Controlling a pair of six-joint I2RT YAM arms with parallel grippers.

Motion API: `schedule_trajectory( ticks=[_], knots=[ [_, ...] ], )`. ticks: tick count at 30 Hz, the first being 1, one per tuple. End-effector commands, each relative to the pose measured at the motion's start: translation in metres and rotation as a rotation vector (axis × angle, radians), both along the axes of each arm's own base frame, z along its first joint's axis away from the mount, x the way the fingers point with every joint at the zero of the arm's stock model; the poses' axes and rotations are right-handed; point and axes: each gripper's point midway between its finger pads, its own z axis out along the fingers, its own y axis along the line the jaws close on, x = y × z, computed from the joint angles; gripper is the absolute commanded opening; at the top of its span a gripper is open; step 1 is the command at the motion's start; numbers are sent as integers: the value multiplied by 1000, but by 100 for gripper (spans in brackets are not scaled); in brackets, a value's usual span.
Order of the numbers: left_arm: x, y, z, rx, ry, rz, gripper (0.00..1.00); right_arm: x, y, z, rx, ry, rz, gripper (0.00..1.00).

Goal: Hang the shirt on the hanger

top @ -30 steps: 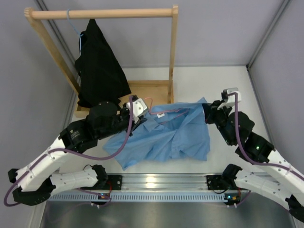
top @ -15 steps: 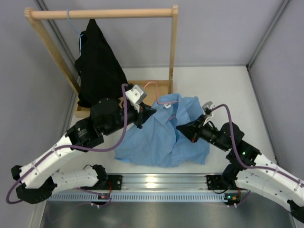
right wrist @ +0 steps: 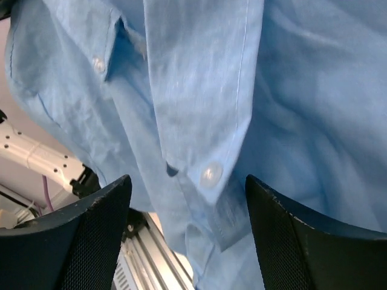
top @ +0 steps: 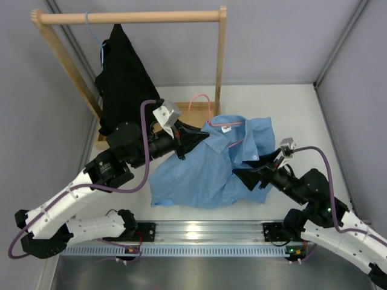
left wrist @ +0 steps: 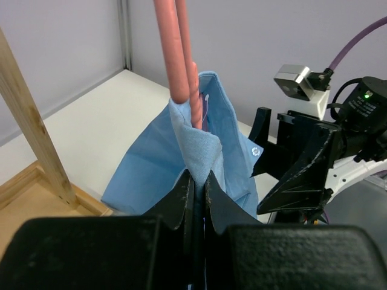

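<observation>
The light blue shirt (top: 202,172) hangs from my left gripper over the table, its collar lifted at the far side. My left gripper (top: 201,136) is shut on a fold of that collar (left wrist: 196,148). The pink hanger (top: 199,99) sticks up out of the same fold, its two wires (left wrist: 175,54) running down into the pinch. My right gripper (top: 249,176) stands open at the shirt's right side. In the right wrist view its fingers (right wrist: 97,235) flank a buttoned edge of the shirt (right wrist: 205,121) without touching it.
A wooden rack (top: 130,17) stands at the far left, with a black garment (top: 124,84) hanging from a thin blue hanger (top: 91,27). Its wooden base (top: 199,112) lies just behind the collar. A metal rail (top: 199,232) runs along the near edge.
My right gripper let go of the shirt's right edge, opened and drew back toward the near side. My left gripper carried the collar and hanger up and farther back; the shirt dropped flatter.
</observation>
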Motion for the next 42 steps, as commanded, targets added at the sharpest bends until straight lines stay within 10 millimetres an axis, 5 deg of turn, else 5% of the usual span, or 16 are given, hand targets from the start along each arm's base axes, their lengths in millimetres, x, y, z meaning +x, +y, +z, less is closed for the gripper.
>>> schedule_trajectory(
  ticks=[1,7,9,10,11,13,18,20,25,34,38,42],
  knots=[
    [1,6,39,-90,-100,17,0,-17,-24,0,-43,1,-5,73],
    [6,3,29,-66,-91,22,0,-43,-73,20,-116,-56,-41,79],
    [6,-5,23,-46,-84,-2,0,-49,-81,50,-118,-81,-40,82],
    [4,-5,22,-42,-83,-16,0,-45,-75,42,-160,-65,-31,82],
    [-1,-15,16,-23,-77,-67,0,-48,-77,61,-156,-84,-22,83],
    [-16,-27,7,12,-83,-184,0,-38,-63,63,-241,-85,-6,80],
    [-72,-52,-21,79,-104,-591,0,-41,-37,114,-287,-217,114,68],
    [-77,-53,-26,88,-106,-632,0,-40,-24,129,-297,-241,161,69],
    [-105,-55,-35,97,-98,-844,0,-54,9,130,-326,-296,362,63],
    [-108,-57,-40,104,-80,-892,0,-77,25,136,-219,-360,507,36],
    [-102,-59,-37,102,-85,-851,0,-77,34,131,-220,-336,543,1],
    [-93,-56,-28,91,-119,-757,4,-65,31,135,-214,-325,464,0]
  ],
)
